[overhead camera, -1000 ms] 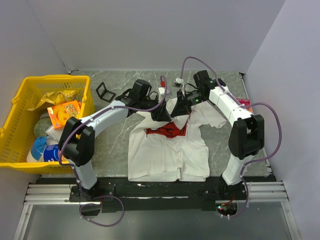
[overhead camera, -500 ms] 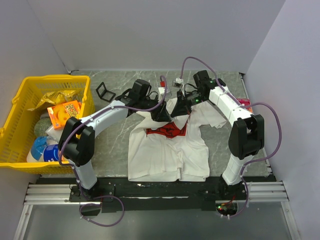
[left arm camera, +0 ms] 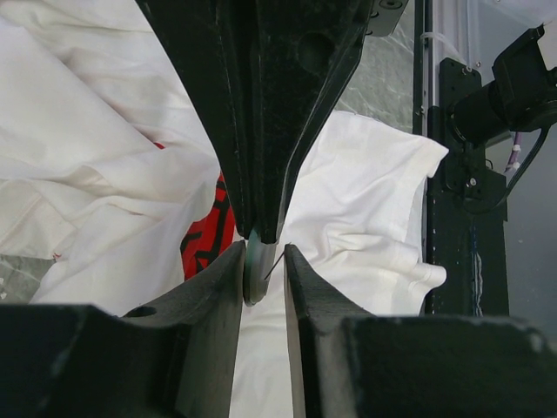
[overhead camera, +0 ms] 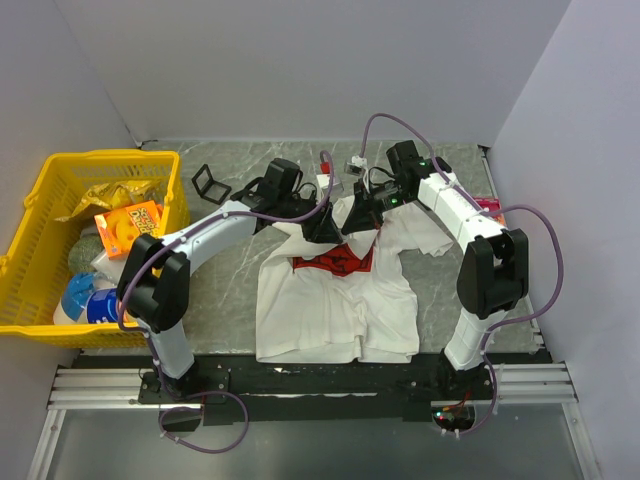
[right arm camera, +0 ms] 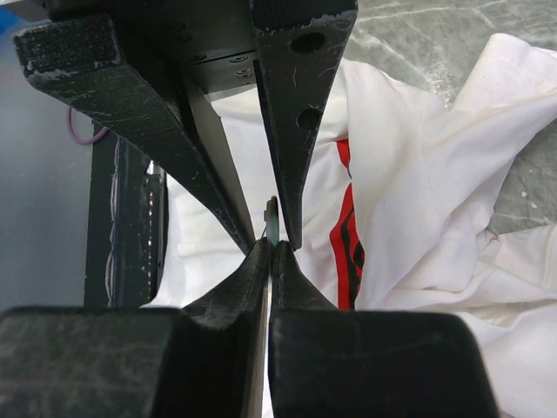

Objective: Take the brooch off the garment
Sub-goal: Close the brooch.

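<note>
White tee [overhead camera: 335, 310] w/ red chest print. Pale grey-green brooch [left arm camera: 254, 266] disc. Yellow basket [overhead camera: 110, 156]; grey marbled tabletop [overhead camera: 230, 275]; purple cables [overhead camera: 560, 262]; arms [overhead camera: 215, 232] white w/ black joints. Orange box [overhead camera: 128, 228] in basket.

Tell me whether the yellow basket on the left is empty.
No, the yellow basket holds several packages, among them an orange box and a blue-and-white pack.

Garment [left arm camera: 374, 200]: white cloth, matt, soft and creased. Print [left arm camera: 204, 239] beside the claw: flat red layer, no gloss. Brooch [left arm camera: 255, 272] inside the left gripper [left arm camera: 263, 252]: thin, smooth, dull grey-green disc; material not determinable. Fingers [left arm camera: 209, 331]: black matt plastic, scuffed. Table [right arm camera: 418, 26] beyond the claw: grey, marble-patterned, low sheen.
</note>
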{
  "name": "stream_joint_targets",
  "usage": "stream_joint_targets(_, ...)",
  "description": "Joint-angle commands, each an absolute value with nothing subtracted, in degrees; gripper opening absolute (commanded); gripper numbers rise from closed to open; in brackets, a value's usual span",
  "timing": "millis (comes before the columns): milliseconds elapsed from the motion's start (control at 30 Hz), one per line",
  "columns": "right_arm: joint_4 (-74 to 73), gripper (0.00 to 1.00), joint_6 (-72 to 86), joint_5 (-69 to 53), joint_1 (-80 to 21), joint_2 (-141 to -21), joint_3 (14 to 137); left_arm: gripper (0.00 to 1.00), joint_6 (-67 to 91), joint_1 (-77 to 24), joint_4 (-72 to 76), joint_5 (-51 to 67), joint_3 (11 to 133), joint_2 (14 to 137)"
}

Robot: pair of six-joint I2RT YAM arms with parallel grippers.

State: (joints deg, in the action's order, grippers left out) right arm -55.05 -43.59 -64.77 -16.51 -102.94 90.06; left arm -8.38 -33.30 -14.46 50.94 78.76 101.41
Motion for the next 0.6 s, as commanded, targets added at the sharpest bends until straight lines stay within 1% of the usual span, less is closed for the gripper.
stream_joint_targets(0,-55.6,0.00,-43.9,-67.6,-16.8,-102.2,92.0,0.29,-8.6,-33.0,-12.0,50.7,78.6,102.0)
stream_joint_targets(267,-55.9,0.00,-44.1,-67.4,-16.8,-102.4,91.9,0.26,-8.4,-33.0,-11.9,50.4,78.6,102.0)
stream_joint_targets(567,-56.2,0.00,-44.6,-66.7,-17.1,-102.6,92.0,0.26,-8.1,-32.9,-11.5,49.9,78.6,101.9)
